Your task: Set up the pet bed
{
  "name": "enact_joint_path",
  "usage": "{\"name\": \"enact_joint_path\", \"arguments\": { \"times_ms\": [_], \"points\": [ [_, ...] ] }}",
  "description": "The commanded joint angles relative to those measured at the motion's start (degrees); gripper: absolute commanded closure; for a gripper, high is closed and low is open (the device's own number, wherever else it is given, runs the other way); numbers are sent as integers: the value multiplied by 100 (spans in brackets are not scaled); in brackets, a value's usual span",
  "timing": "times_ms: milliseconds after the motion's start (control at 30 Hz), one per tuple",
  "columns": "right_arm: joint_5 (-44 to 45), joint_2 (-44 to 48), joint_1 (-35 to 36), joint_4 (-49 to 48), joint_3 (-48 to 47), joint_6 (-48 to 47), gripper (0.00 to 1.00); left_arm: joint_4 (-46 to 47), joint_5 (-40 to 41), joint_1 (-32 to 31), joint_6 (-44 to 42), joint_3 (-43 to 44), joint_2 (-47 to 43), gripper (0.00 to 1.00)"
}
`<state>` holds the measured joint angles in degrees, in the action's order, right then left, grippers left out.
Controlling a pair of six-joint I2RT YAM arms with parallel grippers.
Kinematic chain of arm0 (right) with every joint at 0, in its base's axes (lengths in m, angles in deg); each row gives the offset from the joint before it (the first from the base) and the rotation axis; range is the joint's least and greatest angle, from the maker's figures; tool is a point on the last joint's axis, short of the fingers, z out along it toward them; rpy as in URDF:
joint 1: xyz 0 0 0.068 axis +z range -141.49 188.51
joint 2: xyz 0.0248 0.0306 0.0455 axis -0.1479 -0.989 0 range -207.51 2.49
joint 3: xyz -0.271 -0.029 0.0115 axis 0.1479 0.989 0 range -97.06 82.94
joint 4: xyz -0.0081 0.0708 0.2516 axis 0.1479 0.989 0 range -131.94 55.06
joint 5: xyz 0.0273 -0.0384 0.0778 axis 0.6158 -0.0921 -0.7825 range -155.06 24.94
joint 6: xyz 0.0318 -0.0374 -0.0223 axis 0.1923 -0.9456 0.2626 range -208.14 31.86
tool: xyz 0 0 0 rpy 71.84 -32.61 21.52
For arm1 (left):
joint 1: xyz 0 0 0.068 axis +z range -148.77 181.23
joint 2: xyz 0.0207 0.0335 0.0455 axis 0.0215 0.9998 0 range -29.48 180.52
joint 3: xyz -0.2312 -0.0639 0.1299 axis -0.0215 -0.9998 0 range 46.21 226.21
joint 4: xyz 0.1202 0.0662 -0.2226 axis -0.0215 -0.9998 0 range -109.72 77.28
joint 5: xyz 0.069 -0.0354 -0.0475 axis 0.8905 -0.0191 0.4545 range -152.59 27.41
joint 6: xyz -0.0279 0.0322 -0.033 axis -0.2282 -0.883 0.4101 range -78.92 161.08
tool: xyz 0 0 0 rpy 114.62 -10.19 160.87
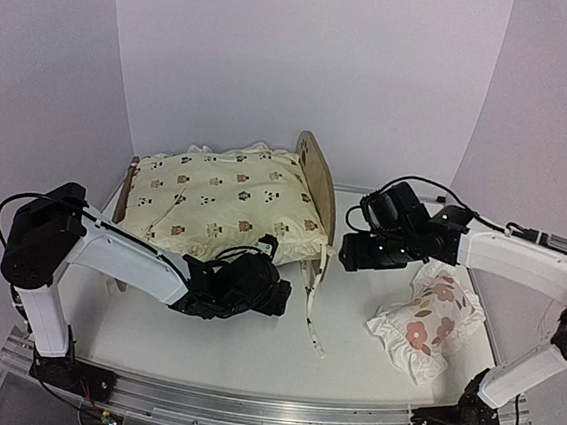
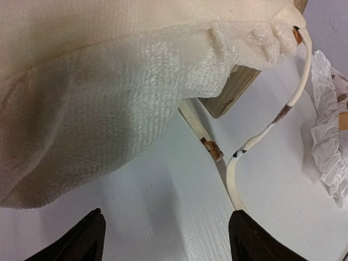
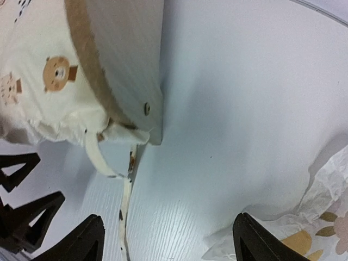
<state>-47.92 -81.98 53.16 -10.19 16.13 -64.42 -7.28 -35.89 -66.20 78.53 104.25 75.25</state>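
Trailing tie strings (image 1: 312, 314), pillow (image 1: 427, 320) near pet bed (image 1: 317, 181)

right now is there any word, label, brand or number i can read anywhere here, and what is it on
None can be read in any view.
The cream cushion carries only small bear pictures.
The white ruffled pillow carries only flowers and leaves.
The light-wood bed frame bears no lettering.

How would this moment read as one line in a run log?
cushion on pet bed | pillow on table, right of bed | left tool open, empty | right tool open, empty
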Motion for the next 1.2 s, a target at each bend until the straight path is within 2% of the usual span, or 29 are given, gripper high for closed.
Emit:
{"name": "enact_joint_path", "arguments": {
  "times_ms": [0, 267, 400, 700, 800, 1067, 1167],
  "points": [
    [-729, 340, 419, -356, 760, 376, 19, -138, 19, 48, 81, 41, -157, 21],
    [-840, -253, 1305, -560, 1135, 583, 27, -379, 108, 64, 160, -118, -400, 23],
    [-719, -796, 1559, -599, 1071, 579, 32, -467, 139, 64, 254, -263, -573, 24],
    [-204, -1695, 1821, -623, 798, 472, 50, -475, 182, 64, 440, -656, -861, 25],
    [-176, -1915, 1821, -638, 750, 466, 60, -466, 166, 68, 475, -715, -892, 26],
    [-140, -2023, 1882, -671, 797, 471, 98, -468, 145, 65, 470, -713, -840, 27],
    [37, -1866, 1882, -605, 735, 367, 100, -479, 55, 58, 380, -569, -689, 27]
  ]
}}
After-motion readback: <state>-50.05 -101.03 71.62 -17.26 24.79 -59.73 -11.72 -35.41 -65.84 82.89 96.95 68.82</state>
